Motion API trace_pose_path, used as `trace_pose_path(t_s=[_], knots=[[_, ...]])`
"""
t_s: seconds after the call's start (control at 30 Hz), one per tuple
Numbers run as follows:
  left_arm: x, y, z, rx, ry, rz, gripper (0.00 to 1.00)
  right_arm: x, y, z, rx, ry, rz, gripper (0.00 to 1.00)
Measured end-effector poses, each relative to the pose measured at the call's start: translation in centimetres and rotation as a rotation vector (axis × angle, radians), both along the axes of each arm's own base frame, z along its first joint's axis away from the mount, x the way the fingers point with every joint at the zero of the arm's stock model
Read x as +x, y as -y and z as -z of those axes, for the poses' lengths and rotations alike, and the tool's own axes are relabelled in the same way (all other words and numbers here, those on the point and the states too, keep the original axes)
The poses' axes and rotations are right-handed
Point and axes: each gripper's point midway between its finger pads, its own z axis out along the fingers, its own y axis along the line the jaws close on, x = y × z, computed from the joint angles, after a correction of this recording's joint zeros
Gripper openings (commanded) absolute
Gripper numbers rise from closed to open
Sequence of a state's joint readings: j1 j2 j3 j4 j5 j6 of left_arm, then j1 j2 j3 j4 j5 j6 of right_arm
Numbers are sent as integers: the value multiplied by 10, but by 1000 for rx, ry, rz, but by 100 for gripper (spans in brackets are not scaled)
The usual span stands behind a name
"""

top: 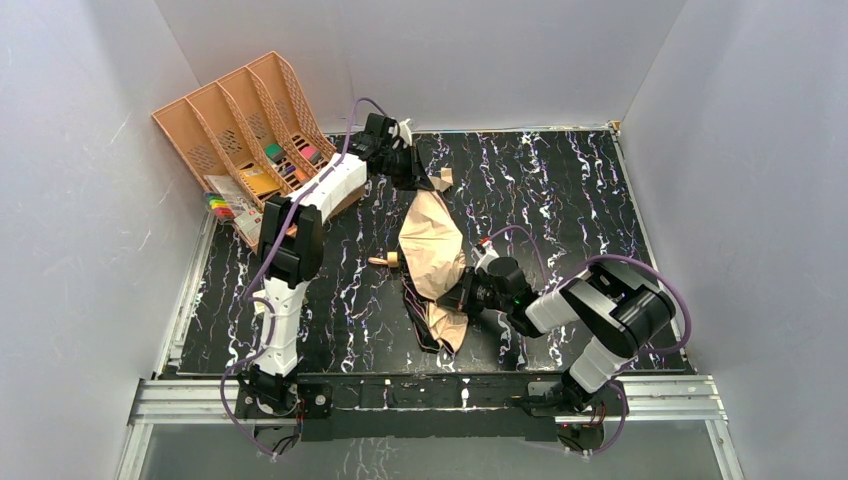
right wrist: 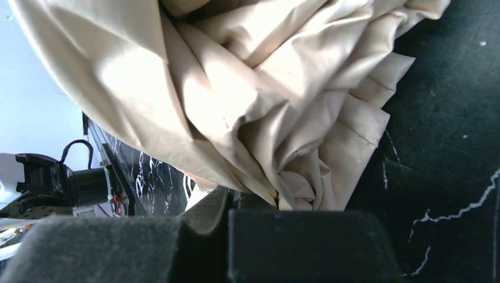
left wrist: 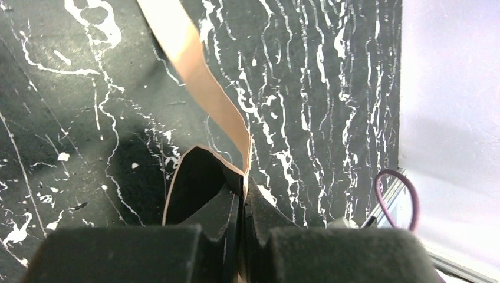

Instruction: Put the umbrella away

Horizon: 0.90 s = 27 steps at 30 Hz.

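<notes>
Peach file tray [top: 203, 152] sits far-left, apart from the umbrella [top: 432, 245].

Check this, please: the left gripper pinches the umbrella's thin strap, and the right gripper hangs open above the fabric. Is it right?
Only partly. The right gripper is not open: the right wrist view shows it shut on the umbrella fabric. The left gripper does pinch the thin strap.

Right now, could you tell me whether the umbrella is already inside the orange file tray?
No, the umbrella lies crumpled in the middle of the table, apart from the file tray at the far left.
</notes>
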<state>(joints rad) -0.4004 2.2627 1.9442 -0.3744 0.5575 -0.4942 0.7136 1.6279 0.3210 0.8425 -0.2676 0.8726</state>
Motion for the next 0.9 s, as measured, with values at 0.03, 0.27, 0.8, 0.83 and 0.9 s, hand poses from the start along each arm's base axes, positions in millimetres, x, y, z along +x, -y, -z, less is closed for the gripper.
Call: trace_pose_path(t_s=[0.03, 0.27, 0.8, 0.83, 0.9], knots=[[1, 1, -5, -6, 10, 2, 0, 0, -1, 0, 3, -4, 1, 0], [-8, 4, -57, -41, 96, 16, 0, 10, -13, 0, 33, -34, 14, 0], [-186, 11, -107, -19, 249, 52, 10, 28, -22, -2, 28, -66, 74, 0], [-196, 11, -99, -20, 238, 52, 11, 28, -22, -2, 27, -67, 75, 0], [-217, 7, -80, -24, 216, 43, 17, 28, -22, -2, 26, -66, 76, 0]])
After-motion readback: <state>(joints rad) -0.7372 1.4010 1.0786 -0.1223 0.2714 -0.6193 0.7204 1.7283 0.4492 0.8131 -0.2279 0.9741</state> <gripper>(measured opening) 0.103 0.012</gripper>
